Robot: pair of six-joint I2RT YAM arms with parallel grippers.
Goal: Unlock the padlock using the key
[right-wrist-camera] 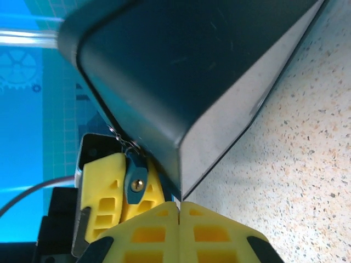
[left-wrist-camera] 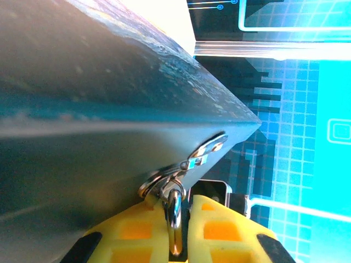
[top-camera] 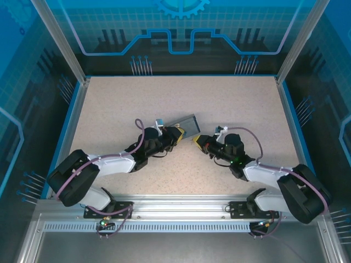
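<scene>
Near the middle of the bench (top-camera: 241,109), the left hand (top-camera: 176,133) pinches the small bluish metal padlock (right-wrist-camera: 135,179), which hangs from the silver hasp (left-wrist-camera: 205,150) on the dark-blue painted box (top-camera: 188,125). The right hand (top-camera: 196,141), fingers pressed together, sits just beside the box's corner.

Bright even light; wrist close-ups soft, glary.

High rear view over whole table (top-camera: 230,98); both wrist views close on box (left-wrist-camera: 109,82).

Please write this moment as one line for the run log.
left hand: shut on small bluish metal padlock | padlock: on clasp of dark-blue painted box | right hand: shut, at box corner
</scene>
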